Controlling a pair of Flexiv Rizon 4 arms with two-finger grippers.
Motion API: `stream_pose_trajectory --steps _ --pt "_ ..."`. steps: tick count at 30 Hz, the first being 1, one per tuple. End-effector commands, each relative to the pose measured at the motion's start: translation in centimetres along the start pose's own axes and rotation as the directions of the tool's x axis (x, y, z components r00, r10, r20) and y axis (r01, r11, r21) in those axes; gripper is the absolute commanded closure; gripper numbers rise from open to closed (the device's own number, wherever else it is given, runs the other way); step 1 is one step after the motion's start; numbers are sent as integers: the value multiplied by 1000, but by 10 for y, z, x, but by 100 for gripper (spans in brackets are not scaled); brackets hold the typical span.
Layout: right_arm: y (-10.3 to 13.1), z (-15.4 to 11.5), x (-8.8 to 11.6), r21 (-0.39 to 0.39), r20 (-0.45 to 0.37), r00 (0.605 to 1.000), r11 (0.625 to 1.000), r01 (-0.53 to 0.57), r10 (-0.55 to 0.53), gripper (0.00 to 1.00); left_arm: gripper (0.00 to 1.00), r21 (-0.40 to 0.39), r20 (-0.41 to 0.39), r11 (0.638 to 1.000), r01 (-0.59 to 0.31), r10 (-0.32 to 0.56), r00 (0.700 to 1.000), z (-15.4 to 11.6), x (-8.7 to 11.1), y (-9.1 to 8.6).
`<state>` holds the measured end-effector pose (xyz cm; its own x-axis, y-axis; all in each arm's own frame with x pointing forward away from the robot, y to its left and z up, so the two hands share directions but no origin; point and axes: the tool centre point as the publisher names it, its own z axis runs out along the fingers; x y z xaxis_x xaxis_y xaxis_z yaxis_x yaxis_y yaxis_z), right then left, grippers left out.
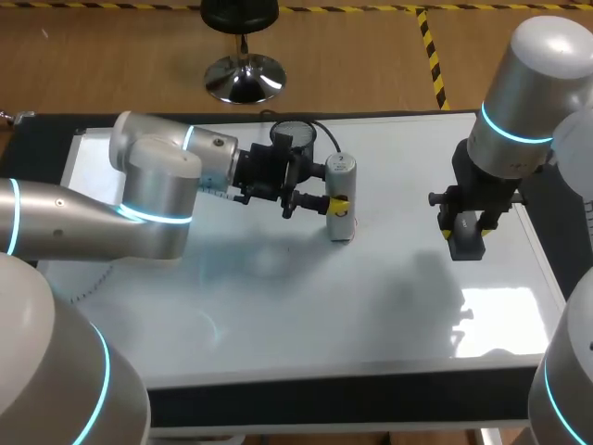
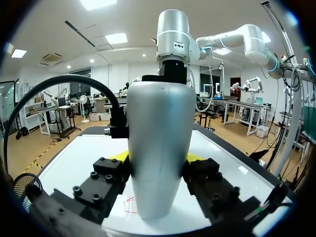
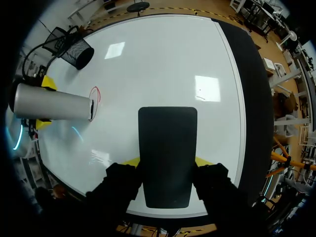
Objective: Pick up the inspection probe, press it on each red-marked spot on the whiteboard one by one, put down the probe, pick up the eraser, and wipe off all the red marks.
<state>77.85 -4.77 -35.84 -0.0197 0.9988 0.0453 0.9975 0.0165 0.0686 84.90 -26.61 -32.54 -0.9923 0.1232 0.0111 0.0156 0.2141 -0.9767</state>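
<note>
Silver-grey metal probe (image 1: 342, 176) stands upright near the middle of the whiteboard (image 1: 371, 306), a bit toward the far edge. Left arm (image 1: 111, 213) comes in from the left, low across the board. The left gripper (image 2: 158, 158) is clenched on the probe, and its yellow-tipped fingers (image 2: 120, 157) press the body from both sides, about halfway up. Probe's lower end is down at the board surface, right by a thin red mark (image 3: 95, 96), a small hand-drawn ring. In the right wrist view the end overlaps the ring's edge. In the left wrist view the red line peeks out beside the base. Cannot tell if it presses or just touches. Black mesh cup (image 1: 295, 137) sits just behind the left gripper at the far side of the board, with a black cable looping by it. Further right, the right arm (image 1: 519, 102) drops in from the far right corner, right gripper (image 3: 168, 161) pointing straight down. Its fingers grasp a black rectangular eraser (image 3: 168, 148) by its two long sides, flat face toward the board. Eraser is over the board's right part, well apart from the probe and the red mark; it is held clear of the surface. Whiteboard lies on a dark worktop (image 1: 324, 403), which shows as a strip along the near edge
</note>
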Motion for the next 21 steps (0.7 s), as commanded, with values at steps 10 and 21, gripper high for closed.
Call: stream_pose_trajectory --steps 10,21 --pt "0 0 -1 -1 -2 1000 1000 1 -1 100 100 0 -1 1000 3 -3 1000 3 5 33" --pt "0 0 -1 -1 -2 1000 1000 1 -1 100 100 -5 -3 1000 -5 5 1000 2 3 28"
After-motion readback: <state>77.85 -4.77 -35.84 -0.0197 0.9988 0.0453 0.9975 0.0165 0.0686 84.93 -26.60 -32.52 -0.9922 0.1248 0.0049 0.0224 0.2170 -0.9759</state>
